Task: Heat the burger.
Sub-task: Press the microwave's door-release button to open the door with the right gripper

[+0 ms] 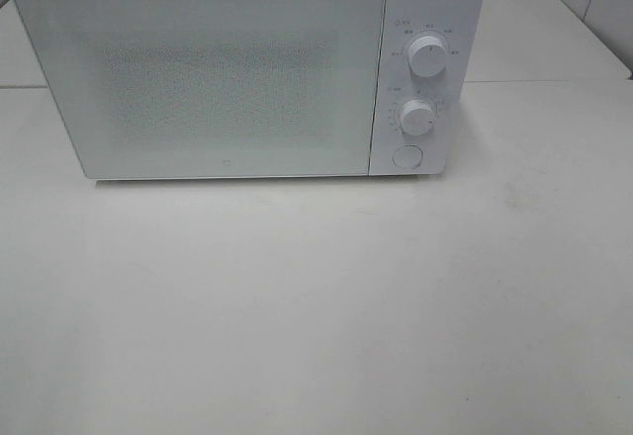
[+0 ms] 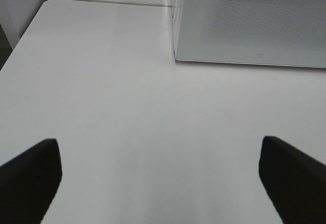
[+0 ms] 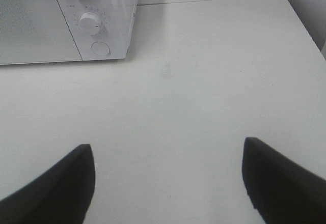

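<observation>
The burger appears in none of the three views, and where it lies cannot be told. A white microwave (image 1: 227, 79) stands at the back of a pale surface (image 1: 316, 306) with its frosted door (image 1: 198, 84) shut flat against the front; the dotted panel hides whatever is inside. To the right of the door are an upper knob (image 1: 427, 55), a lower knob (image 1: 418, 117) and, beneath them, a round button (image 1: 406, 156).

The left hand (image 2: 158, 155) hangs above bare surface in front of the door's lower corner. Its two dark fingers (image 2: 33, 170) are spread wide with nothing between them.

The right hand (image 3: 166, 150) hovers over the surface in front of the control panel, with the lower knob and the button in its wrist view. It too is spread wide and holds nothing; its fingers (image 3: 277, 175) are apart from the oven. Neither hand shows in the high camera's view.
</observation>
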Tool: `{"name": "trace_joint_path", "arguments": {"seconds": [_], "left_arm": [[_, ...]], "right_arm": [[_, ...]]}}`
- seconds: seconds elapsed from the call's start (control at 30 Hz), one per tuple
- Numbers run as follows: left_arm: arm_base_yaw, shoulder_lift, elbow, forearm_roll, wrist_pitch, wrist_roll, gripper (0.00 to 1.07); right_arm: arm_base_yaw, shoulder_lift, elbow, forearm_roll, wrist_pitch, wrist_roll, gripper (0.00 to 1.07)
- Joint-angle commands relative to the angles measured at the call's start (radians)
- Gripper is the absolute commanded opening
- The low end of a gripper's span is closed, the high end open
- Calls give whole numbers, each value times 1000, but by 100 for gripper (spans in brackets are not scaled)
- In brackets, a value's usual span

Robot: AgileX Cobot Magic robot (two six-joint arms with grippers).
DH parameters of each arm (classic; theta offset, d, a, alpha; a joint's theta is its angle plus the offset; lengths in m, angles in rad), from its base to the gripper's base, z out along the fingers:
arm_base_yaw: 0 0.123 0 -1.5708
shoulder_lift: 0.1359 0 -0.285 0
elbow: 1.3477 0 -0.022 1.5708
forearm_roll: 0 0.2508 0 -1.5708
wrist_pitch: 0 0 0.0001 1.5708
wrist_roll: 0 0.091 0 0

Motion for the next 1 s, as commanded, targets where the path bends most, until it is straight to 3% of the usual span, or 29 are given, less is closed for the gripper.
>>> {"name": "trace_joint_path", "arguments": {"seconds": [0.03,0.57,1.0], "left_arm": [[3,-17,1,1,0,-1,98],[3,-17,1,1,0,-1,98],[3,-17,1,1,0,-1,98]], "right_arm": [[-4,-26,1,-8,1,-16,76],[-4,-13,-18,-8,-10,-15,76],[-4,257,-41,-8,-318,-13,76]]}}
